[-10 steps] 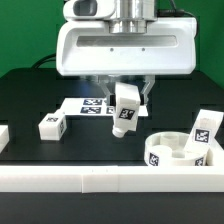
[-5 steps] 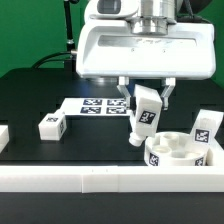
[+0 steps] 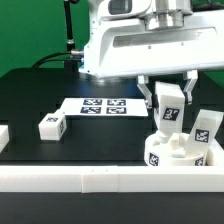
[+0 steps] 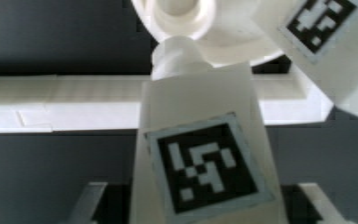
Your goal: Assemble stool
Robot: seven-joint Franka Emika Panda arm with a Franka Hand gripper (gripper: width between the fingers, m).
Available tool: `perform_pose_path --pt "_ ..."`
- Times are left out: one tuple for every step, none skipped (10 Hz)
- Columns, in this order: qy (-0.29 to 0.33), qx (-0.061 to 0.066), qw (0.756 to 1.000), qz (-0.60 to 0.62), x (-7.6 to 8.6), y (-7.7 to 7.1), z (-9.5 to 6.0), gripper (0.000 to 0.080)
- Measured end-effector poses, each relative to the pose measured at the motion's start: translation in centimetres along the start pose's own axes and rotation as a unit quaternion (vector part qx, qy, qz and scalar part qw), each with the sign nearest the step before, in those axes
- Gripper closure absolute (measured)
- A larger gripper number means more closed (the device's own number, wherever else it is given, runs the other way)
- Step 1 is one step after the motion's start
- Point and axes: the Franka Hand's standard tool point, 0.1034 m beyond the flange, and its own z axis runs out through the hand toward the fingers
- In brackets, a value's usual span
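Observation:
My gripper point(image 3: 168, 104) is shut on a white stool leg point(image 3: 168, 112) bearing a square tag. It holds the leg upright, slightly tilted, just above the round white seat disc point(image 3: 172, 152) at the exterior view's right, by the front rail. In the wrist view the held leg point(image 4: 194, 140) fills the middle between my fingers point(image 4: 311, 200), its tip pointing at the seat point(image 4: 220, 30). A second leg point(image 3: 207, 131) stands in the seat's right side. A third leg point(image 3: 51, 126) lies loose on the black table at the exterior view's left.
The marker board point(image 3: 100, 105) lies flat at mid table behind the loose leg. A long white border rail point(image 3: 90, 180) runs along the front edge, and a white block point(image 3: 3, 134) sits at the far left edge.
My gripper has carried the leg toward the exterior view's right, from beside the marker board to above the seat disc. The other legs and the seat have not moved.

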Motion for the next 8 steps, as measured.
perform_pose_path --pt "-0.001 0.000 1.000 -0.003 -0.1 -0.1 0.1 0.0475" --pt "-0.001 0.000 1.000 -0.003 -0.1 0.0 0.1 0.0475" --pt "0.000 0.000 1.000 0.004 -0.3 0.3 0.1 0.0475" --pt "-0.002 -0.001 1.000 0.021 -1.2 1.3 0.4 0.0475" --pt "-0.008 0.000 1.000 0.023 -1.8 1.5 0.6 0.0475" --pt "-0.010 -0.001 1.000 0.023 -2.0 2.0 0.8 0.0475" --pt "-0.012 -0.002 1.000 0.026 -2.2 2.4 1.0 0.0475" --pt "-0.012 -0.002 1.000 0.026 -2.2 2.4 1.0 0.0475"
